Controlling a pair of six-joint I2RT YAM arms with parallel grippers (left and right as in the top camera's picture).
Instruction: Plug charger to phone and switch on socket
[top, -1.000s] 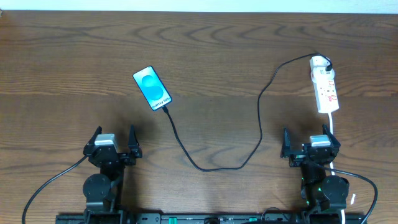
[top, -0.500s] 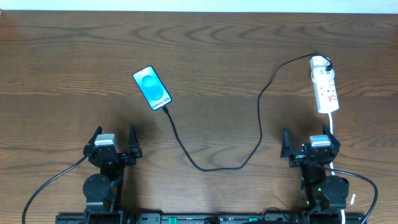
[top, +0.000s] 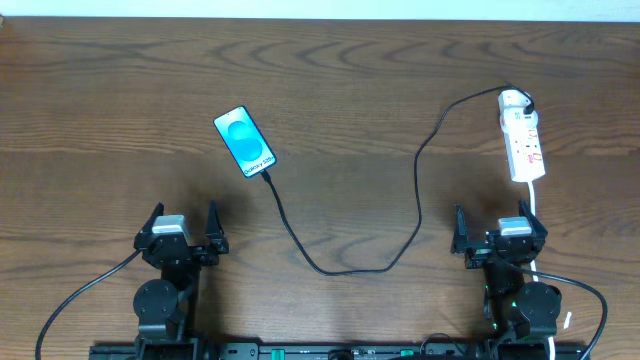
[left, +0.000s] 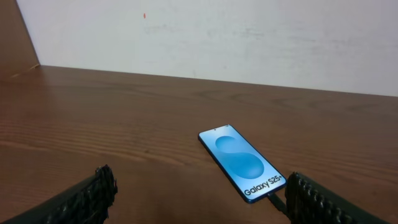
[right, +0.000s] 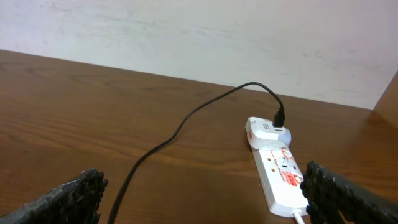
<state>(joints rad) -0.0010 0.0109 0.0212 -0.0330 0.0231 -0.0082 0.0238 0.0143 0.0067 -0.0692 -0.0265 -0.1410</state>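
The phone (top: 244, 141) lies screen up on the table, left of centre; the left wrist view shows its blue screen with "Galaxy S25+" (left: 242, 162). The black charger cable (top: 340, 268) has its plug tip in the phone's near end and loops right to a white adapter in the far end of the socket (top: 522, 137). The socket also shows in the right wrist view (right: 280, 173) with red markings. My left gripper (top: 181, 228) is open and empty, near the front edge, below the phone. My right gripper (top: 498, 231) is open and empty, just in front of the socket.
The socket's white lead (top: 537, 215) runs toward the front past my right gripper. A pale wall (left: 249, 37) stands behind the table's far edge. Black robot cables (top: 85, 290) trail at the front corners.
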